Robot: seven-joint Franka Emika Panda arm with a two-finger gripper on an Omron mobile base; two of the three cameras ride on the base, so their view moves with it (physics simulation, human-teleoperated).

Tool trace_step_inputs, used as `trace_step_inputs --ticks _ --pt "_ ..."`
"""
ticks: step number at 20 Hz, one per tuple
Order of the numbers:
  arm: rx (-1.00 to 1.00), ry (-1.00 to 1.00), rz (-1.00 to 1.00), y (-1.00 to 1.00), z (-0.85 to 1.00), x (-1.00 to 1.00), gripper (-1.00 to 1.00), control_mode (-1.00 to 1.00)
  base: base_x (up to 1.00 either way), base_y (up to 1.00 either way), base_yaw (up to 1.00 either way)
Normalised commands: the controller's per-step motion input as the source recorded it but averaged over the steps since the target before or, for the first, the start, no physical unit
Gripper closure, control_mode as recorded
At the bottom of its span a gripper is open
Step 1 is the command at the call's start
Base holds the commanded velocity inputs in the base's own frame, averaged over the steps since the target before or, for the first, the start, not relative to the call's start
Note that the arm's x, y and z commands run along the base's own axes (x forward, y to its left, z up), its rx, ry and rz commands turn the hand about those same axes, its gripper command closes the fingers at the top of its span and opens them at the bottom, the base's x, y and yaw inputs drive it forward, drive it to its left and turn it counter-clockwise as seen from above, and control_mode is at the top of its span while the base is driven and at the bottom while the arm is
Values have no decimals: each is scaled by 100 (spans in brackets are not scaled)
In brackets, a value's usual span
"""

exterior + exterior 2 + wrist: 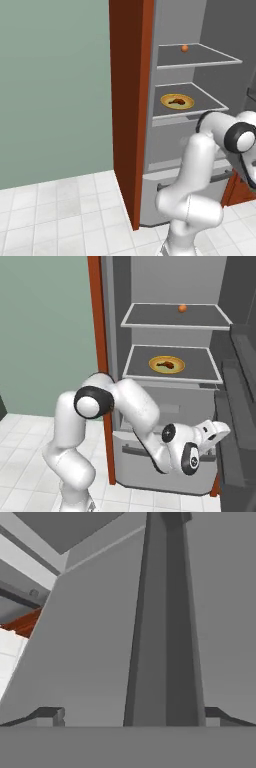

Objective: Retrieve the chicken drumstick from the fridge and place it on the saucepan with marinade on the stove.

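Observation:
The fridge (pixel 180 20) (pixel 170 281) stands open. On its lower shelf the small brown chicken drumstick (pixel 176 101) (pixel 167 364) lies on a yellow plate (pixel 164 100) (pixel 153 363). My gripper (pixel 224 431) hangs low, well below that shelf, in front of the bottom drawer and close to the open door (pixel 240 381). In the hand view my gripper (pixel 132 716) is open with its fingertips (pixel 50 714) far apart. A long dark-grey bar (pixel 167 637) on a grey fridge panel runs up between them, and nothing is held. The saucepan, marinade and stove are out of view.
A small orange ball (pixel 184 48) (pixel 182 308) sits on the upper shelf. A red-brown wood panel (pixel 127 100) (pixel 97 316) borders the fridge on the left. The bottom drawer (pixel 150 466) lies behind my forearm. White floor tiles (pixel 60 210) spread to the left.

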Motion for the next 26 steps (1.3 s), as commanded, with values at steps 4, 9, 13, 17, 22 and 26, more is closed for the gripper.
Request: trace_step_inputs --ticks 4,9,13,17,22,26 --pt "-3 -1 3 94 92 -36 -100 -100 0 0 0" --pt "0 1 0 91 100 -29 -100 -100 0 0 0" --pt "0 12 0 78 88 -1 -100 -100 0 0 0" --pt "0 43 -9 -24 17 0 -100 -100 0 0 0" --pt "0 67 -27 -96 -20 6 -100 -100 0 0 0" --pt "0 60 -25 -92 -47 22 -100 -100 0 0 0"
